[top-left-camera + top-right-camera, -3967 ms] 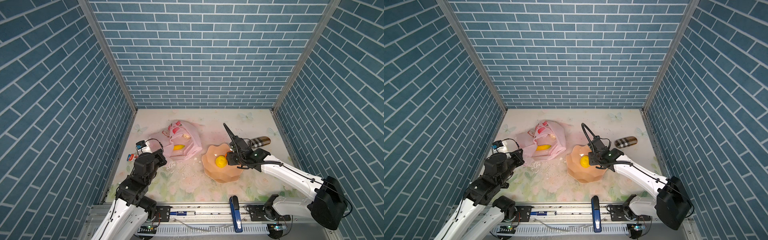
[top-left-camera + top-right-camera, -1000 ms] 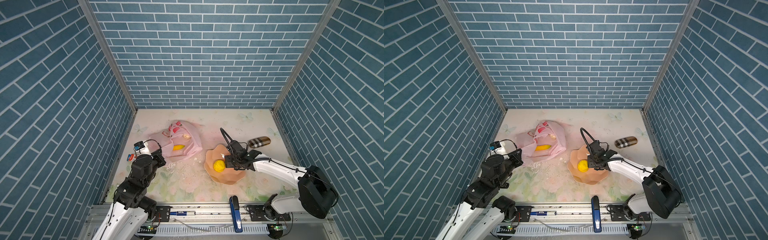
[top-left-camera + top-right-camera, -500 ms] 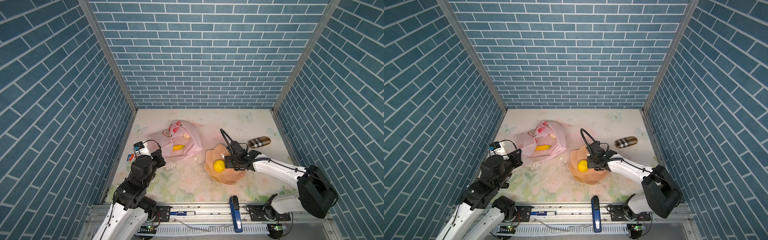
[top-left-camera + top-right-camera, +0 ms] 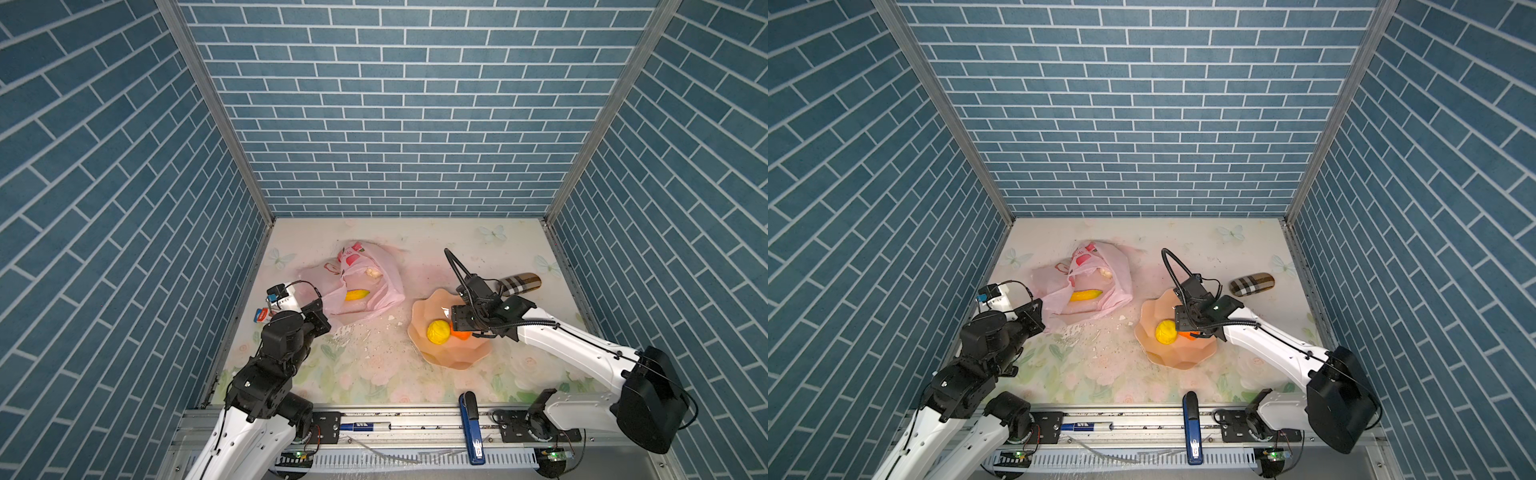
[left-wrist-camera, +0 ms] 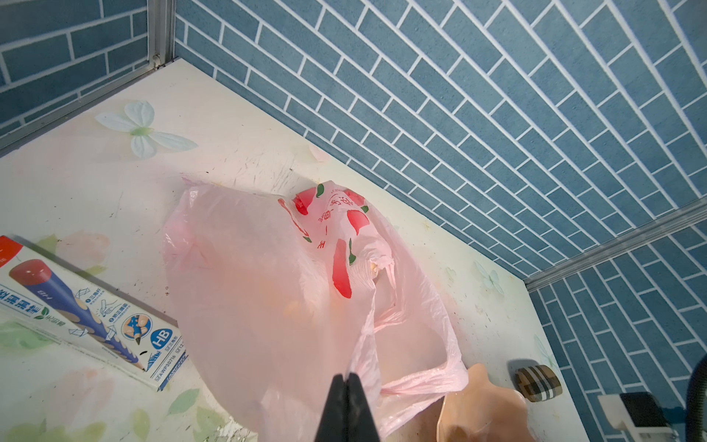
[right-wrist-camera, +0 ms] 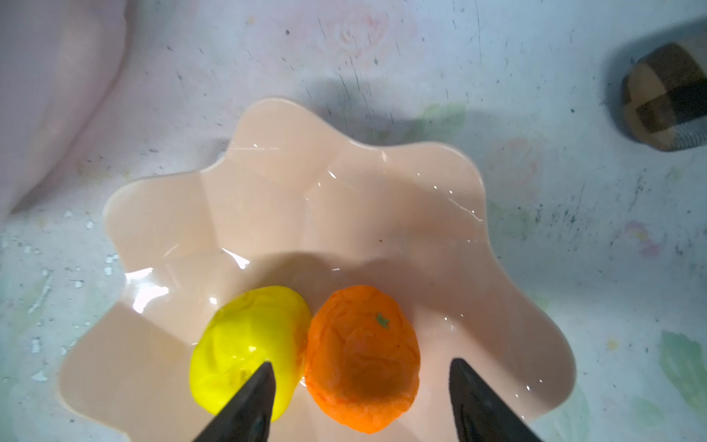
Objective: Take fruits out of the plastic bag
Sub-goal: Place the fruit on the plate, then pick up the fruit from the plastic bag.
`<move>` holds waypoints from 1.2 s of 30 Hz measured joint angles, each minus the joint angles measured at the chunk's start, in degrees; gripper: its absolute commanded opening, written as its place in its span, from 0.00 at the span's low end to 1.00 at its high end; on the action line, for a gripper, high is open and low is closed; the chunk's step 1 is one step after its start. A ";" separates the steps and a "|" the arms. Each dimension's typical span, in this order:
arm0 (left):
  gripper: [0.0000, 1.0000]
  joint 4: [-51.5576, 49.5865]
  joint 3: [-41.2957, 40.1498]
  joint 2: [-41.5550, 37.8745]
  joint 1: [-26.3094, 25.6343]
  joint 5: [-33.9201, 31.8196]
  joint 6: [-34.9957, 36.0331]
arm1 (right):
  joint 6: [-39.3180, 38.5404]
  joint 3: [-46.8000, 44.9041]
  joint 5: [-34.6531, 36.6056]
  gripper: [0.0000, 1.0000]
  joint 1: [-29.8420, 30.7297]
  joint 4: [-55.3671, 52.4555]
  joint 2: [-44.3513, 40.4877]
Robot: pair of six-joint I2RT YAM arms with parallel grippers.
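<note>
Two fruits lie touching, side by side, in the peach petal-edged bowl point(image 4: 457, 356): one yellow lemon point(image 4: 438, 331) and one small orange point(image 6: 361, 356). The right gripper point(image 6: 362, 365) hangs just above them with its fingers spread wide. One finger is over the lemon's edge and the other is past the orange's far side, and neither grips anything. Judged from that, the step in hand is dropping the orange into the bowl, and it looks finished.

The left gripper point(image 5: 347, 377) has its fingers pressed together at the near rim of the plastic bag point(image 5: 260, 298). It appears to pinch the thin film there, which holds the mouth open.

The bag lies crumpled on the table, just beside the bowl. In both top views, one yellow banana point(image 4: 1086, 295) and one cream-white lumpy fruit point(image 4: 373, 272) show through its mouth. A pale longish shape lies under the banana, too veiled to name. No red apple or green fruit can be made out.

The next move probably calls for the right arm to lift clear of the bowl and cross to the bag's mouth. It would then close on the banana without snagging film, with the left holding the rim taut.

Three things sit apart from the task: one checked case point(image 4: 1252, 284), one pencil box point(image 5: 88, 317) and one blue stapler point(image 4: 471, 428) at the front rail.
</note>
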 measured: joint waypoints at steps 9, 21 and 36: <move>0.00 -3.58 0.00 -1.92 0.00 -0.02 0.02 | -5.01 12.41 0.72 0.64 6.88 -1.57 4.37; 0.00 -9.40 0.00 -5.64 0.00 0.00 -0.26 | -11.41 33.27 -7.67 0.51 13.70 7.87 25.07; 0.00 -15.23 -1.97 -9.60 0.00 -0.24 -1.79 | -14.47 46.82 -18.29 0.49 14.84 11.02 47.93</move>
